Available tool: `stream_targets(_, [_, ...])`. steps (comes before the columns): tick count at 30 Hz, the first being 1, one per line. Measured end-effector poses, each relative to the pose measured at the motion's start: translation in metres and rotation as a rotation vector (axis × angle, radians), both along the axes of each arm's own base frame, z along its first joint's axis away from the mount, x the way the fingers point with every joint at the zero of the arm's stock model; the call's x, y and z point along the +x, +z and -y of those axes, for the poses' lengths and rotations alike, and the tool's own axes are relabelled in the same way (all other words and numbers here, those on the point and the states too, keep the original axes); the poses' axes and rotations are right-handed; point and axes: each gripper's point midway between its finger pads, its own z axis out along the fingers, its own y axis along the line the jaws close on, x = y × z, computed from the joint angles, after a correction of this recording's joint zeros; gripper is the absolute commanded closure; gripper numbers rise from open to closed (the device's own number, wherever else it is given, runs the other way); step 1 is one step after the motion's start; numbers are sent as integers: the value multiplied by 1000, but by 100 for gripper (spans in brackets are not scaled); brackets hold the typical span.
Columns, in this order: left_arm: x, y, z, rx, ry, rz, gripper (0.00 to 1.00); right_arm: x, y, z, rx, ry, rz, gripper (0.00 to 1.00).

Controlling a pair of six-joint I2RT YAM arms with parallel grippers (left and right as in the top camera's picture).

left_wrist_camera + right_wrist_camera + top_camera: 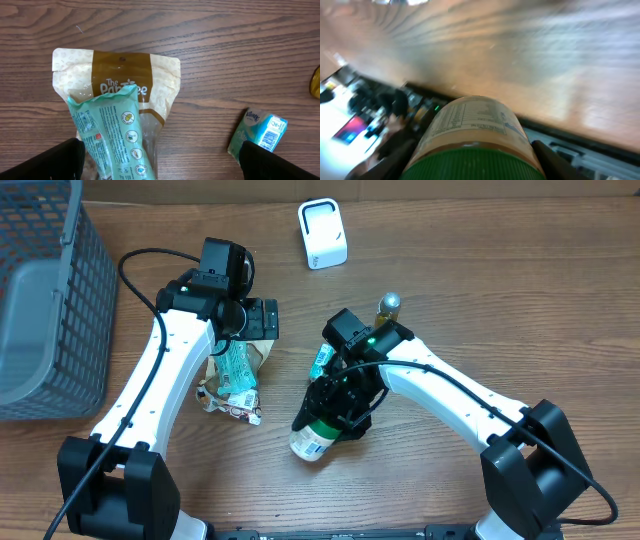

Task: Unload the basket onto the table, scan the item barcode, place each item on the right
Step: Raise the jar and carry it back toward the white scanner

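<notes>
Jar (310,440) (476,131): a round jar with a ribbed green lid, tan sides and a white printed label is being held tilted above the wood near the middle of the tabletop's (500,280) near edge, the edge where the arm bases are standing.
Right gripper (336,416) (475,152): it is pinching the jar by the lid, one dark finger pressing on each side; the wrist view is showing the lid up close and the table beyond it as a blur.
Left gripper (246,330) (160,167): its jaws are standing spread wide and holding nothing, hanging over a pouch left of the tabletop's middle.
Pouch (120,75) (264,354): a flat cream and brown bag with a sealed top edge is lying on the wood.
Wipes pack (116,142) (238,370): a soft, glossy mint-green packet with small printed icons is resting across the pouch.
Tissue pack (257,131) (320,361): a small blue and white packet with a barcode on its end is lying between the two arms, apart from the pouch.
White device (322,234): a smooth rounded box is standing near the far edge, about midway along it.
Basket (90,310): a grey mesh bin is sitting at the far-left corner.
Tabletop: brown wood grain is running side to side.
</notes>
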Motion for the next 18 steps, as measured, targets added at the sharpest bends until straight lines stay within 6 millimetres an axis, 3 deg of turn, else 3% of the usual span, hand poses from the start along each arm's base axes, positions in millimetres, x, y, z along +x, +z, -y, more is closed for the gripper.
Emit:
stream_targets(8, [0, 0, 0, 0, 0, 0, 0, 21, -19, 17, -135, -7, 139, 74])
stream_targets(18, [0, 0, 0, 0, 0, 0, 0, 27, -23, 22, -170, -9, 172, 78])
